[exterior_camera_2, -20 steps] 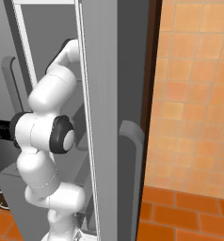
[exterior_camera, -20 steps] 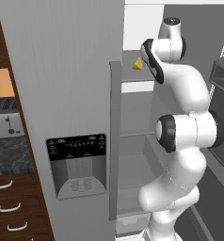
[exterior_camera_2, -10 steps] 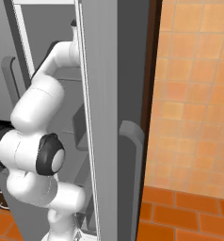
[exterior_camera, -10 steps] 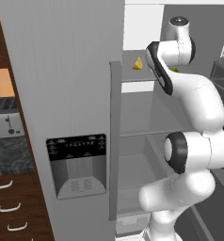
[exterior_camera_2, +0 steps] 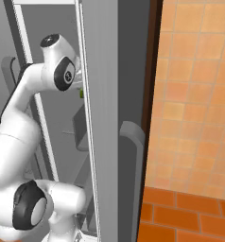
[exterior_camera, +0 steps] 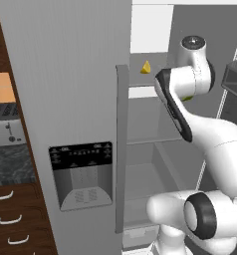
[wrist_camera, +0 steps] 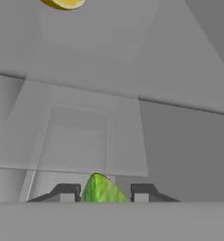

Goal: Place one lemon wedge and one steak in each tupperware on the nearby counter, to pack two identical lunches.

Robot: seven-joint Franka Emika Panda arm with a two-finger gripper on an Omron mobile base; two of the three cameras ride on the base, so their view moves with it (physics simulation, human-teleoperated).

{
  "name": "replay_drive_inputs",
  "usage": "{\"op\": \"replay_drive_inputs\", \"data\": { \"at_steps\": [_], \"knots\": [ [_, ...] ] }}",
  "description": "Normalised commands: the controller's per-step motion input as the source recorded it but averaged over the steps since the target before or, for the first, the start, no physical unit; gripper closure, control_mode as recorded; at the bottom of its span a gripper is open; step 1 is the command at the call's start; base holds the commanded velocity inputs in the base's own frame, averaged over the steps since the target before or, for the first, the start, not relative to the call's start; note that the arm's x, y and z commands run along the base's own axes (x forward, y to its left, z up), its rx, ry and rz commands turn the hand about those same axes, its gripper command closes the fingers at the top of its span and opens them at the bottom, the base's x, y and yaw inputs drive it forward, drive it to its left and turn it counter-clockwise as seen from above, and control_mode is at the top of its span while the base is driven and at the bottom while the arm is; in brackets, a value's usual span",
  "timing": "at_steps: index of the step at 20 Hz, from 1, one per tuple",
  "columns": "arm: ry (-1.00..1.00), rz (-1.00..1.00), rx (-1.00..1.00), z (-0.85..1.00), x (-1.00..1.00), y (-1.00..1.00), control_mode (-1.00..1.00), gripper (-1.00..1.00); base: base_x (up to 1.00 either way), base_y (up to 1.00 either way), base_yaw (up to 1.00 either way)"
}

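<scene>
At the far left of the left base view a strip of the speckled black counter (exterior_camera: 8,167) shows above dark wooden drawers (exterior_camera: 11,219) with curved silver handles; no tupperware can be seen on that strip. Next comes the closed fridge door (exterior_camera: 65,99), with its dispenser panel (exterior_camera: 80,174) and a tall grey handle (exterior_camera: 122,149) along its edge. Past that edge the fridge stands open, and a lemon wedge (exterior_camera: 146,67) rests on an upper shelf (exterior_camera: 145,87), just beside the handle's top, where the arm can reach it from the front. The same yellow wedge sits at the top edge of the hand view (wrist_camera: 63,4), well apart from the fingertips.

Further right, the white arm bends up from the base and reaches into the fridge at shelf height. A small patch of green shows just beside its wrist in both base views. The hand view explains it: the gripper (wrist_camera: 102,193) has its jaws drawn in close around a lemon wedge (wrist_camera: 102,189), one dark fingertip on either side, the green piece filling the gap between them. The pads already hold it, and it is being carried back out of the fridge.

Judged against the task, that is the right fruit: the lunches call for lemon, and the other lemon wedge lies untouched on the shelf. No steak can be seen here.
</scene>
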Motion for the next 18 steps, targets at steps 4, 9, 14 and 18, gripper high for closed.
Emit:
{"op": "replay_drive_inputs", "data": {
  "at_steps": [4, 9, 14, 18],
  "knots": [
    [-0.08, 0.00, 0.00, -0.18, -1.00, 0.16, -1.00, 1.00, 0.00, 0.00, 0.00],
    [-0.16, 0.00, -0.01, -0.18, -1.00, 0.27, -1.00, 1.00, 0.00, 0.00, 0.00],
    [0.00, 0.00, 0.00, 0.00, 0.00, 0.00, 1.00, 1.00, -0.98, 0.90, 0.07],
    [0.00, 0.00, 0.00, 0.00, 0.00, 0.00, 1.00, 1.00, -0.60, 1.00, 0.13]
  ]
}}
